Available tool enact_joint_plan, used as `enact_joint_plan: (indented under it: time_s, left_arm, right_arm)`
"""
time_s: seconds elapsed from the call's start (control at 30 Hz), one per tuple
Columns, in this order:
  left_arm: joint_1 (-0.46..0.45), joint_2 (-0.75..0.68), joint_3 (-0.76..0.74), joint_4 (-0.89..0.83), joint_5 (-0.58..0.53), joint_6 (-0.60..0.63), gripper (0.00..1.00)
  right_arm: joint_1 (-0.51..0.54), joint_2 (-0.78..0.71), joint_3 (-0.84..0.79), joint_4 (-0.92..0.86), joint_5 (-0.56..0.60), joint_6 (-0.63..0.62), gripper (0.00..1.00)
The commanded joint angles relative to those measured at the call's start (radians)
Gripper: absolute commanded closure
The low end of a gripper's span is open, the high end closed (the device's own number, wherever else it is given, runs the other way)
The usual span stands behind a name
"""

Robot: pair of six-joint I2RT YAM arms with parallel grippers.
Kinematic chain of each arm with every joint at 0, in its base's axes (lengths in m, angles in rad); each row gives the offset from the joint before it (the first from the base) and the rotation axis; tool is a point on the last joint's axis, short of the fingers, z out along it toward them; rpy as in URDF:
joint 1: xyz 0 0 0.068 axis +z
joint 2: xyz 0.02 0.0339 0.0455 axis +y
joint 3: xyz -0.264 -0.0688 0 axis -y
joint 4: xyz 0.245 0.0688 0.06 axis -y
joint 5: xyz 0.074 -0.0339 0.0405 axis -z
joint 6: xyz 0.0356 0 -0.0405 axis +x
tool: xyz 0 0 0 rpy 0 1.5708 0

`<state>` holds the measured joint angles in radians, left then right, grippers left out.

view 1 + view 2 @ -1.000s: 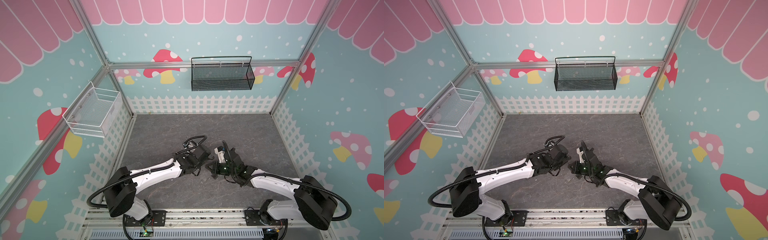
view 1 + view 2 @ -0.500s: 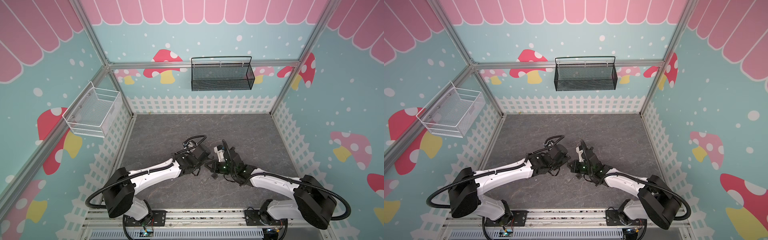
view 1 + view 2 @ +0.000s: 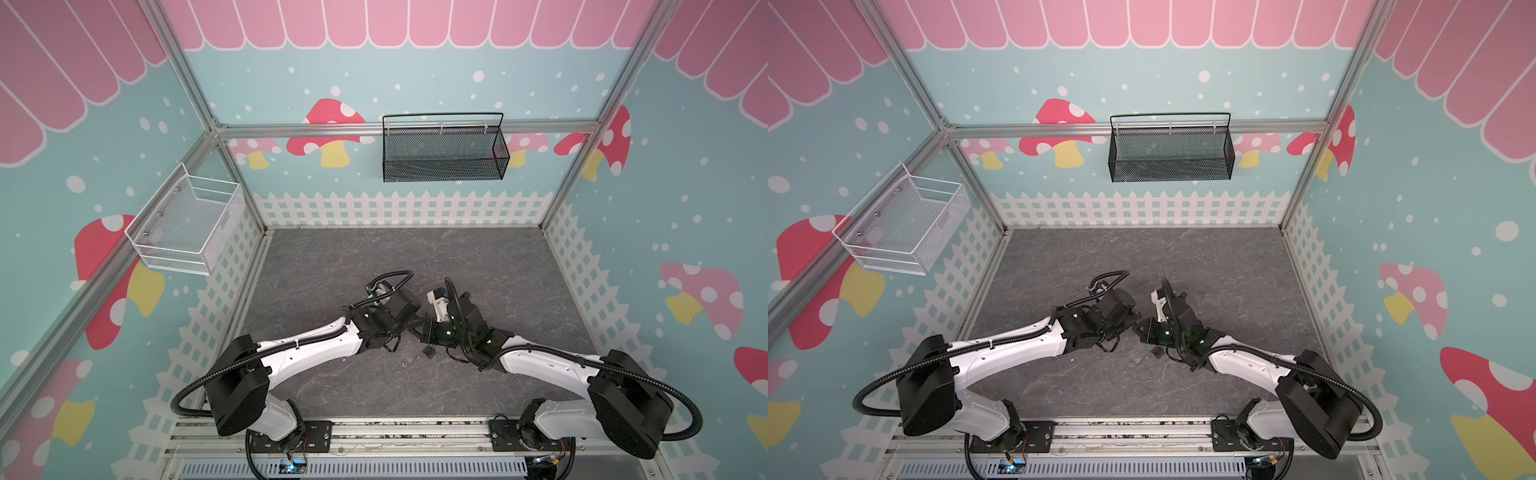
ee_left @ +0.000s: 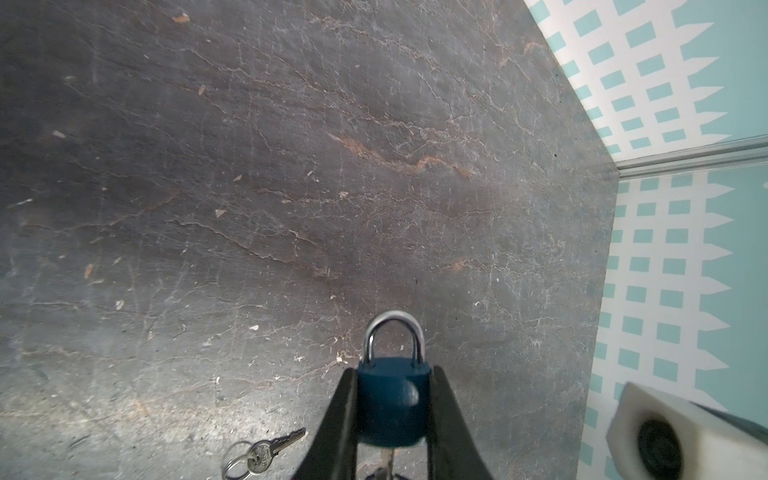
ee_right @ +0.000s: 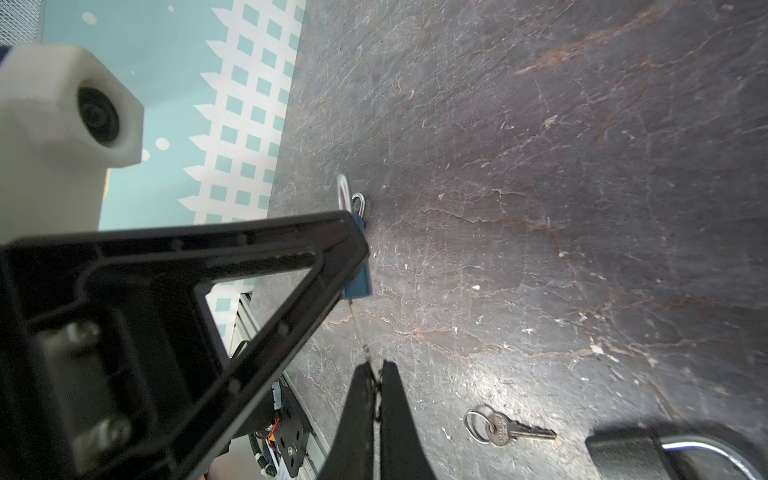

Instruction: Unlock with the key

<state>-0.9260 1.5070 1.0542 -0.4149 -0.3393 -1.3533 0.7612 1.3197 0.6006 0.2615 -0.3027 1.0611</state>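
Nearest the robot's base, a spare key [image 5: 505,432] on its ring lies flat on the table [image 4: 291,166]. A black padlock [image 5: 631,453] sits just to its right; neither is touched.

A little farther in, the two arms meet at mid-table. The left end effector [image 4: 392,374] is narrowed onto the blue padlock [image 4: 390,399], one finger against each side of the body, holding it above the surface. The right end effector [image 5: 376,368] is pinched fully together on the head of the key [image 5: 360,328], whose blade runs up into the bottom of that lock. The shackle [image 4: 392,316] looks seated on both legs, so I judge the turn not yet done.

The lock is small, rigid and smooth-coated. Under a twist it may swivel between the fingers, so the side-on clamp across the body is the sensible hold. The key is thin, flat and stiff but easily cocked — best gripped by its head and turned true to the blade's line, or it may bind.

Beyond them the table is bare to the far wall, where a black wire basket [image 3: 442,153] hangs.
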Motion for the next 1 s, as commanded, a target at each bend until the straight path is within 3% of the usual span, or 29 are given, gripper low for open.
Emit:
enact_joint_plan:
  time_s: [0.0,0.7,0.97]
  left_arm:
    - [-0.005,-0.024,0.011,-0.012,-0.015,0.018,1.0]
    - [-0.011,-0.042,-0.007,-0.014,-0.023,0.015,1.0]
    - [-0.037,-0.031,0.02,-0.063,-0.067,0.027,1.0]
  right_arm:
    - [0.0,0.003,0.025,0.014,0.017,0.027,1.0]
    - [-0.009,-0.005,0.043,-0.001,0.026,0.028,1.0]
    - [-0.012,-0.017,0.062,0.027,0.019,0.092,1.0]
